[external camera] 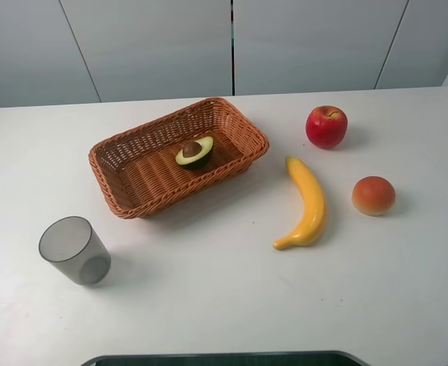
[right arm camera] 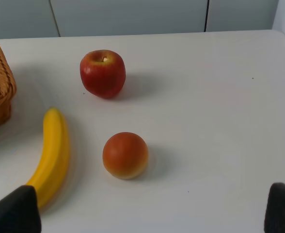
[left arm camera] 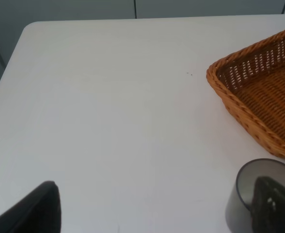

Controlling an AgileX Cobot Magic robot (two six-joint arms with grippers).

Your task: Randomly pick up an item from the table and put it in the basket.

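Note:
The halved avocado lies pit-up inside the wicker basket, which stands on the white table left of centre. Neither arm shows in the exterior high view. In the left wrist view my left gripper is open and empty, with its fingers wide apart low over the table's left part, beside a corner of the basket. In the right wrist view my right gripper is open and empty, its fingers wide apart, near the peach and banana.
A translucent grey cup stands front left and also shows in the left wrist view. A red apple, a yellow banana and an orange-red peach lie to the right of the basket.

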